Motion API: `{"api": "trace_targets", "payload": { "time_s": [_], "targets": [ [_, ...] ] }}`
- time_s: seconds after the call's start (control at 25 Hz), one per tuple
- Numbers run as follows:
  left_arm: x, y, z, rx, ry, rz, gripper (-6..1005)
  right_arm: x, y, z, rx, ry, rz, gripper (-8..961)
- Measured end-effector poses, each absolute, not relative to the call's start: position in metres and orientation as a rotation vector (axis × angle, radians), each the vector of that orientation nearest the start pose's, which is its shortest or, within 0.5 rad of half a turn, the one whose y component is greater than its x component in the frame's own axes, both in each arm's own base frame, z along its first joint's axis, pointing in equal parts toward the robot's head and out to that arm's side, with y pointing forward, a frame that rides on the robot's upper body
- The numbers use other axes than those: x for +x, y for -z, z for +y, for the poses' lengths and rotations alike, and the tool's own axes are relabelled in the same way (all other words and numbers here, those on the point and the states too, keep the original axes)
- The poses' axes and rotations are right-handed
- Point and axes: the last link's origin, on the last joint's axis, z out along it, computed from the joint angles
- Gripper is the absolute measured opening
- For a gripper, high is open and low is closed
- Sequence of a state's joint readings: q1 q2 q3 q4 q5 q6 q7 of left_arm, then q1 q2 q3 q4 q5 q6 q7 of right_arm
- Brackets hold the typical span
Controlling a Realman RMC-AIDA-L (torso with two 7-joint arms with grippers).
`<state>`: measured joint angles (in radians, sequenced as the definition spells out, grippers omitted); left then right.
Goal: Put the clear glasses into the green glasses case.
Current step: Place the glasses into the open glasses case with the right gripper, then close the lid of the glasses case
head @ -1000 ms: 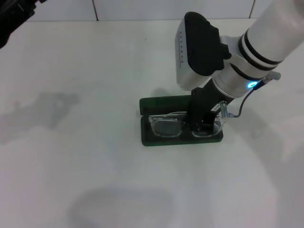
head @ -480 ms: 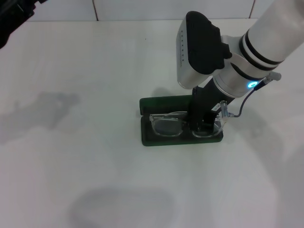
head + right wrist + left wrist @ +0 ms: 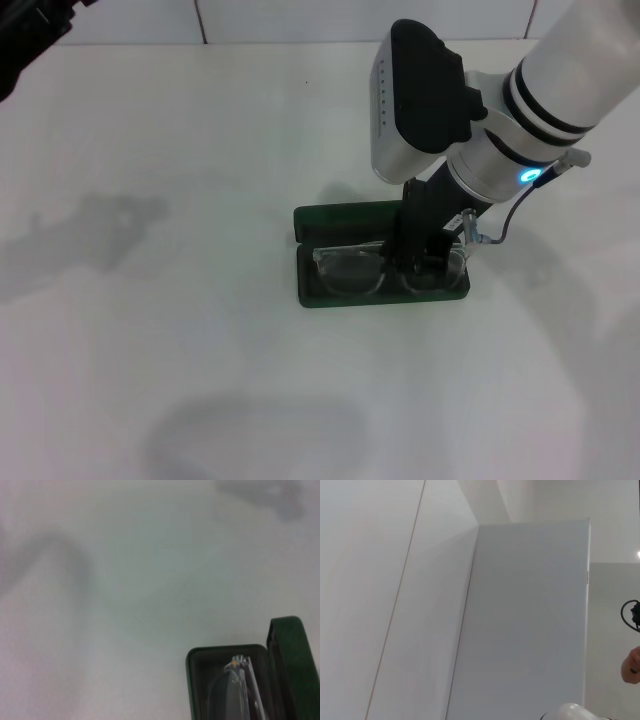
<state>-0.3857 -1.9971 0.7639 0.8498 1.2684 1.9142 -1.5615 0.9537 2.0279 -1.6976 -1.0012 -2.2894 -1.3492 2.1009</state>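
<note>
Right tool (image 3: 428,262) sits directly over clear glasses (image 3: 350,270), lengthwise in the green glasses case (image 3: 330,218); grip state unclear.

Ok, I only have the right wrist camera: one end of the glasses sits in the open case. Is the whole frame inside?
Observer: In the head view the clear glasses lie lengthwise in the base of the green glasses case. The left lens is plainly inside, but the other end is partly hidden.
Operator: Hidden by what?
Observer: By the right pincer, which is down over the right lens, inside the case outline.
Operator: Is the left arm anywhere near?
Observer: No, the left arm is parked at the far left corner of the table, well away from the case.
</note>
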Motion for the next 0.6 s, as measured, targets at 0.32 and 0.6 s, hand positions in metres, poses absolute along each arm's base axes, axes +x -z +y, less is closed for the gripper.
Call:
{"api": "trace_targets", "payload": {
  "time_s": [0.32, 0.6],
  "targets": [
    [-0.215, -0.119, 0.297, -2.455, 1.52, -0.31, 104, 0.084, 0.071, 0.37, -3.015, 0.547, -0.116, 136],
    [-0.214, -0.119, 0.296, -2.463, 1.519, -0.302, 104, 0.082, 0.058, 0.352, -3.007, 0.478, -0.101, 134]
  ]
}}
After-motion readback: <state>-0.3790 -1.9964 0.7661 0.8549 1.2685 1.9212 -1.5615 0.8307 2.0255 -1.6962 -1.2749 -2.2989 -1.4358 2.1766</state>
